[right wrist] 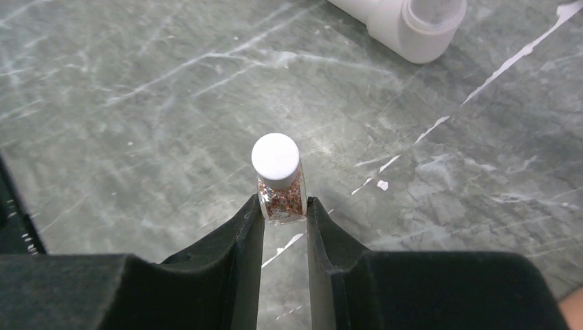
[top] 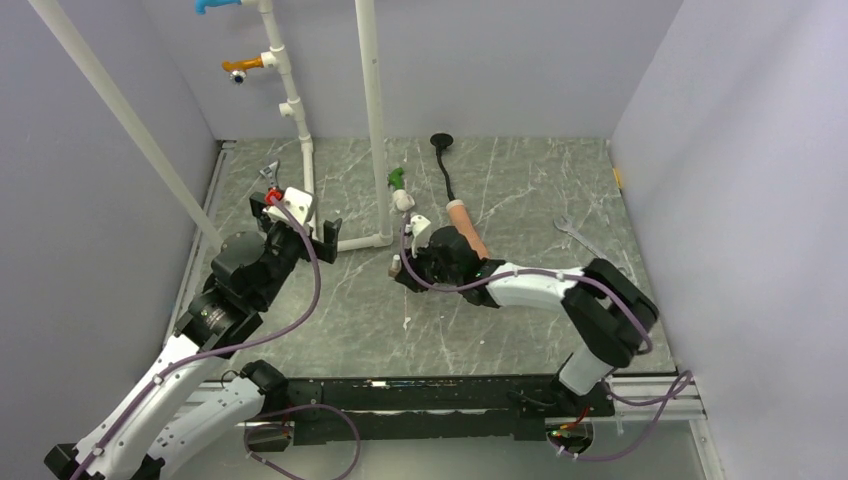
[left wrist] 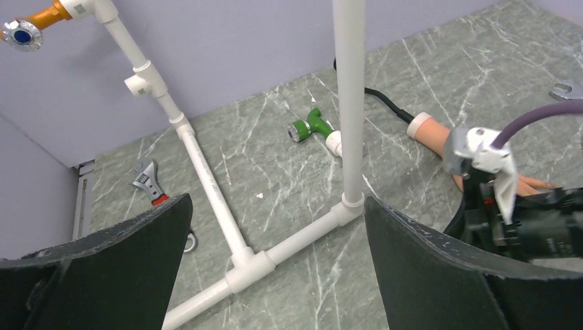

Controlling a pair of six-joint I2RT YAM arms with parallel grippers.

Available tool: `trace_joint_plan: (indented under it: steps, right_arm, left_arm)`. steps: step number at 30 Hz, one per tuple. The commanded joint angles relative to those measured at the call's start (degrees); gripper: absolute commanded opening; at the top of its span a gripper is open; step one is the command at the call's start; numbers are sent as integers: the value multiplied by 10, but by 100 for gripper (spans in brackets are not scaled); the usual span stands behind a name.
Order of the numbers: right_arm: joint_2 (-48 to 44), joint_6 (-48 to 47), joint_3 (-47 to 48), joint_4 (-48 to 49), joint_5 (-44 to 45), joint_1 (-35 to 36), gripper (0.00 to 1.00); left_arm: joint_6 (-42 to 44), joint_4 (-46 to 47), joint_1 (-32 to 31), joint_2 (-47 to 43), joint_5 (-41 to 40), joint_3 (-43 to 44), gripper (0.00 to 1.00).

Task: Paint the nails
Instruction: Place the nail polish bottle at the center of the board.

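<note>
Overhead, the grey-green marbled counter (top: 520,200) carries a white plastic pipe frame (top: 372,150) rising from its back-left part. The flesh-coloured rubber mannequin hand (top: 466,228) lies flat near the counter's middle. Its black stem (top: 446,175) runs toward the back edge. Its finger end slips under the right arm's wrist, so the nails are hidden here. The right hand (top: 400,268) sits low just left of the mannequin, clamped on a tiny clear glitter-polish bottle with a white cap (top: 396,265), near the frame's foot. The left hand (top: 303,226) hangs over the counter's left side, well apart from the mannequin. A green-and-white plastic nozzle (top: 398,183) lies behind the frame's foot. A silver open-end spanner (top: 575,232) lies near the right edge, and a silver adjustable wrench (top: 268,178) lies toward the back-left corner.

From the left wrist, that hand's two black fingers (left wrist: 124,261) stand wide apart, with only counter and pipe between them. The mannequin's forearm and some peach fingers show at the right, behind the right arm's wrist. The nails are too small to tell.

From the right wrist, the two black fingers (right wrist: 240,240) pinch the bottle's glass body from both sides. The bottle is upright with its cap on, but I cannot tell whether its base touches the counter. A white pipe fitting (right wrist: 419,27) lies beyond it.
</note>
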Motion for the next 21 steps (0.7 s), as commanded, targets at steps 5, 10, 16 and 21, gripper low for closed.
trace_joint_plan:
  steps: [5,10,16,21]
  right_arm:
    - [91,22,-2,167,66,14,0]
    - [118,26,-4,184,79,16,0]
    - [141,28,-7,190,83,18,3]
    - [163,29,-4,187,83,20,14]
  left_arm:
    - [-8,38,2,-25,-6,-7,99]
    - [-8,31,3,-18,-23,-1,99]
    - [-6,26,2,-11,-12,2,99]
    - [-4,23,2,-7,-15,4,99]
